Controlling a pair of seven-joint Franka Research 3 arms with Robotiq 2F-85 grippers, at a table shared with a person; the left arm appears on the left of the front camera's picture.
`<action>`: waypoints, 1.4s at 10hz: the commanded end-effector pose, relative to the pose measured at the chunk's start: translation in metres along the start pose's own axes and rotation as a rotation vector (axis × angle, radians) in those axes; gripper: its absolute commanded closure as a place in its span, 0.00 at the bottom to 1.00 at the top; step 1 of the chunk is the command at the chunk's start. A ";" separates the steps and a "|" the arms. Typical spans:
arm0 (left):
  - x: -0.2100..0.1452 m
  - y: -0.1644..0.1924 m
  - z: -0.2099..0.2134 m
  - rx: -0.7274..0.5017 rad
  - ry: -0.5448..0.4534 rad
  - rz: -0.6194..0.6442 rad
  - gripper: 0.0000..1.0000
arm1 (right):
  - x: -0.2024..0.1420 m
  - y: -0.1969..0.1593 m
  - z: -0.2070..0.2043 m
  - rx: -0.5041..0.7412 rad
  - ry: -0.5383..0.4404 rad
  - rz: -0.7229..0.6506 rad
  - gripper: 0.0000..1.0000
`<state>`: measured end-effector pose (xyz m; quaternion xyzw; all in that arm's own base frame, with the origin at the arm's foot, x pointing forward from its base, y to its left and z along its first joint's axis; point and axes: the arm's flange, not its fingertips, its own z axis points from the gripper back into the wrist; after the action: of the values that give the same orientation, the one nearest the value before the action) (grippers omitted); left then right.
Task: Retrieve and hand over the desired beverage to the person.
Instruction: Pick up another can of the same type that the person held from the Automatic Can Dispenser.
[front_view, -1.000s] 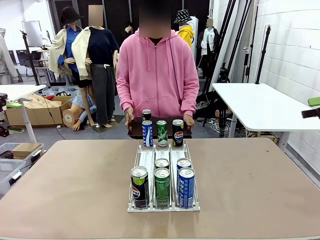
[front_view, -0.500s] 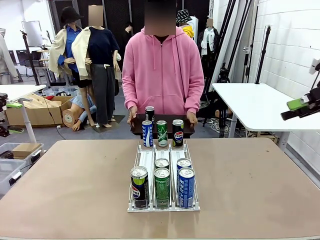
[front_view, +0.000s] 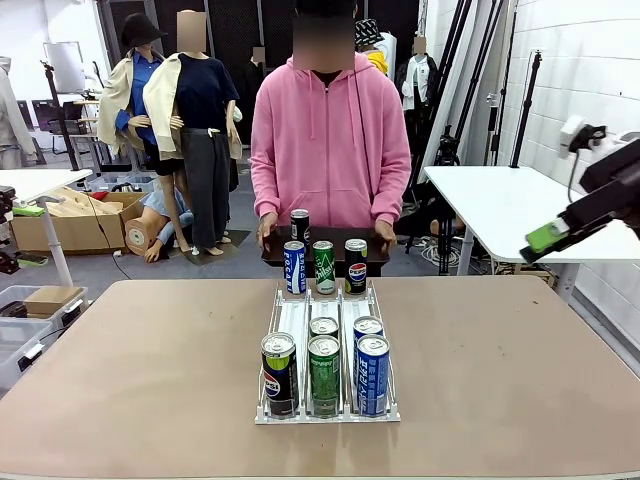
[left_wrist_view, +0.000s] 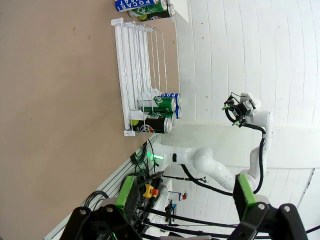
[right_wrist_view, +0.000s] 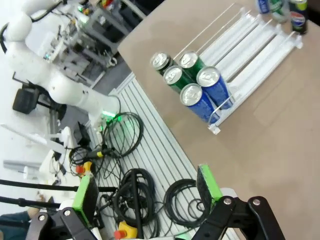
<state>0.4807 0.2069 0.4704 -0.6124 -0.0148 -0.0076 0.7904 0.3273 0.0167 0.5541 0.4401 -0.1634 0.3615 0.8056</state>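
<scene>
The person (front_view: 330, 140) in a pink hoodie stands at the far side of the table, both hands holding a dark tray (front_view: 272, 250) with one black can (front_view: 300, 224) on it. A white rack (front_view: 296, 318) in the middle of the table holds several beverage cans (front_view: 324, 372) at its near end. A blue, a green and a Pepsi can (front_view: 323, 267) stand past its far end. My right gripper (front_view: 548, 236) hangs high at the right edge, open (right_wrist_view: 145, 189) and holding nothing. My left gripper (left_wrist_view: 184, 194) is open too, far from the rack (left_wrist_view: 131, 70).
A white table (front_view: 520, 215) stands to the right behind my right arm. Boxes and bins (front_view: 60, 215) sit on the floor at the left. Cables (right_wrist_view: 130, 190) lie on the ribbed metal base below the table's near edge. Bare brown tabletop (front_view: 130, 360) flanks the rack.
My right arm has come in at the right edge and moved leftward. The person has straightened up and lifted the tray a little.
</scene>
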 end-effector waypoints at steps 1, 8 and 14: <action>-0.004 -0.002 0.000 0.003 -0.008 -0.001 0.00 | 0.010 0.005 -0.024 -0.034 0.072 -0.006 0.00; -0.004 -0.002 0.000 0.003 -0.008 -0.001 0.00 | 0.070 0.046 -0.127 -0.286 0.195 0.030 0.00; -0.004 -0.002 0.000 0.003 -0.008 -0.001 0.00 | 0.122 0.073 -0.211 -0.510 0.328 0.074 0.00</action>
<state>0.4806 0.2068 0.4707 -0.6123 -0.0150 -0.0077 0.7904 0.3356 0.2559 0.5465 0.1747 -0.1403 0.4166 0.8810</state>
